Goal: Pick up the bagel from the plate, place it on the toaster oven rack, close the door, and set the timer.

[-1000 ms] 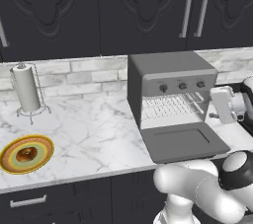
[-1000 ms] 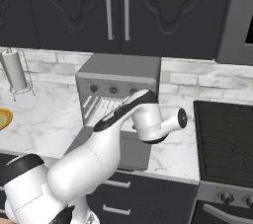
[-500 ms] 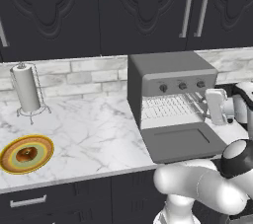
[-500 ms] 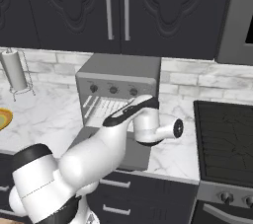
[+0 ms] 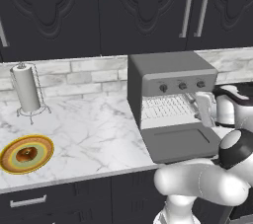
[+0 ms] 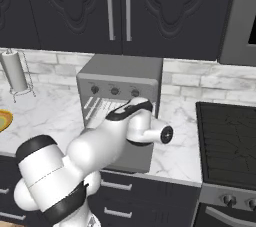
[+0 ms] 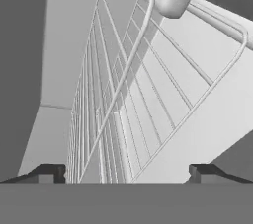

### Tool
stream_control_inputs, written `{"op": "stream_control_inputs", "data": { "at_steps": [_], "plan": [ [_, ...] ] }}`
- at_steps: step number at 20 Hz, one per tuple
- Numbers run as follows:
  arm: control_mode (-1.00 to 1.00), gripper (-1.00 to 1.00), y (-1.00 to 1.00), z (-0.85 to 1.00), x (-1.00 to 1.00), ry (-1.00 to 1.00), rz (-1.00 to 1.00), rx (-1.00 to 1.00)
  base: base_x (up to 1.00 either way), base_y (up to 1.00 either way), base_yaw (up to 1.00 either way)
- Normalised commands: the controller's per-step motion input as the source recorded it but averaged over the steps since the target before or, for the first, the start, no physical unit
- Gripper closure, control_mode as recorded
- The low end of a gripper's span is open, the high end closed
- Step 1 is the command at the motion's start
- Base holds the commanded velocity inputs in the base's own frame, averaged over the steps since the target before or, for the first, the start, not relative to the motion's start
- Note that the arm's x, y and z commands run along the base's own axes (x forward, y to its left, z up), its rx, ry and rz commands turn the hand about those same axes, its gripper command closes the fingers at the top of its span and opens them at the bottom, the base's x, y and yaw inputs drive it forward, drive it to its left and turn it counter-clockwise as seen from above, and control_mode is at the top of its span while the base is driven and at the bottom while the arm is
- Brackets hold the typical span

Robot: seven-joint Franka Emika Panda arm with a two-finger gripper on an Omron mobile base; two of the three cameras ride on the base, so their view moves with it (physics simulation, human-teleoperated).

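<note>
Tool (image 7: 126, 171) spread wide, empty, right at toaster oven rack (image 7: 123, 94) inside open door (image 5: 180, 141). Bagel (image 5: 27, 153) on plate (image 5: 10, 161), far off on worktop (image 5: 94, 134); pick-up not yet done.

Thin metal wire rack (image 7: 123, 99), matt grey oven door (image 5: 180, 144), veined polished marble counter (image 5: 94, 139)

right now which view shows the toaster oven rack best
The hand view: the toaster oven rack is seen close up, its thin bars clear. In the left base view the rack is a small pale grid inside the open oven. In the right base view the arm hides most of the rack.
</note>
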Motion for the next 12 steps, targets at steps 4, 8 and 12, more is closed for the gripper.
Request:
{"op": "stream_control_inputs", "data": {
  "at_steps": [4,8,12],
  "plan": [
    [-1.00,-1.00,0.02,-0.17,0.39,-0.04,-0.12,0.00,0.00,0.00,0.00],
    [-1.00,-1.00,0.08,-0.15,0.35,-0.05,-0.11,0.01,0.00,0.00,0.00],
    [-1.00,-1.00,0.02,-0.14,0.13,-0.06,-0.09,0.01,0.00,0.00,0.00]
  ]
}}
